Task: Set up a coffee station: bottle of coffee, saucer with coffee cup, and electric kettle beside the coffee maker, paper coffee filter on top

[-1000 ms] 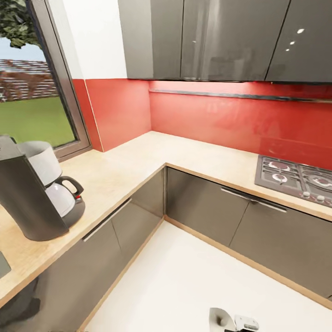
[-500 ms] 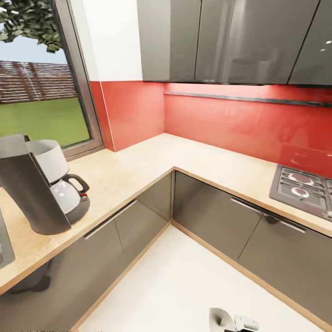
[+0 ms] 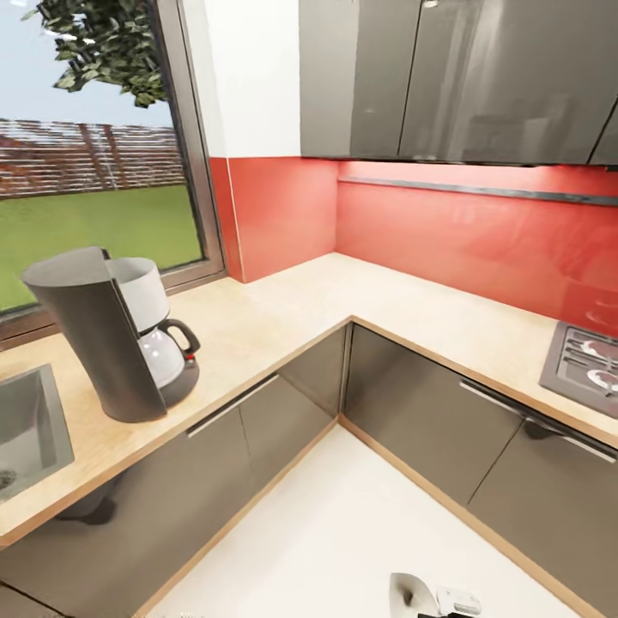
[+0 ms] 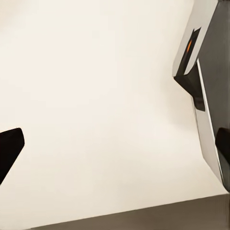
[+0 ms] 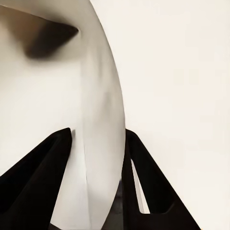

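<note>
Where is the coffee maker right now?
In the head view, the coffee maker stands at left on the kitchen countertop, between the sink and the corner, below the window.

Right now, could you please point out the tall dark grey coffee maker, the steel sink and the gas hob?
Tall dark grey coffee maker (image 3: 94, 343): head view, on its grey body.
Steel sink (image 3: 30, 421): head view, on its basin wall.
Gas hob (image 3: 584, 369): head view, on its grate.

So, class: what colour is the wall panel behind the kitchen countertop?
Glossy red: the wall panel runs behind the kitchen countertop, best seen in the head view.
</note>
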You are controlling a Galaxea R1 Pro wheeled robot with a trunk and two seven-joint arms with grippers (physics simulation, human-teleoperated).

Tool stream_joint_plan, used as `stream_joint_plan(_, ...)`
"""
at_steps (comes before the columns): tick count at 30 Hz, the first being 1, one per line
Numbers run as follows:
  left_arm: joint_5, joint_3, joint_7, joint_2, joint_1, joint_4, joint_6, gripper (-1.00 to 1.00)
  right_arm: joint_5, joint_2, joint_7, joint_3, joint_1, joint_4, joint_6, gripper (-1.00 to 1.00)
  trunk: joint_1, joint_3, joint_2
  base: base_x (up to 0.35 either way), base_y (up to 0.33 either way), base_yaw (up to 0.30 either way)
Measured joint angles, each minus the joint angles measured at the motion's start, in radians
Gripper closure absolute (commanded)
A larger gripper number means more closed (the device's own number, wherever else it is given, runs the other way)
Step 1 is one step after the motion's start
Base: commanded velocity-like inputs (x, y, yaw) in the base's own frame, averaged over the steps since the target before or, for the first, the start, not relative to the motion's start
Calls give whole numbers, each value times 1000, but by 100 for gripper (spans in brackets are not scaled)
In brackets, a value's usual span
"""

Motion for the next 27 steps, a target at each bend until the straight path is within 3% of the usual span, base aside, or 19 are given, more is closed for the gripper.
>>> stream_joint_plan(7,0,-2,0,-1,0,-1,-1,-100,0,0,0,0,0,0,0,100,0,9,0,0,-51,176)
stream_joint_plan(27,0,-3,0,-2,1,-1,-1,-100,0,0,0,0,0,0,0,100,0,33,0,-11,-243,182)
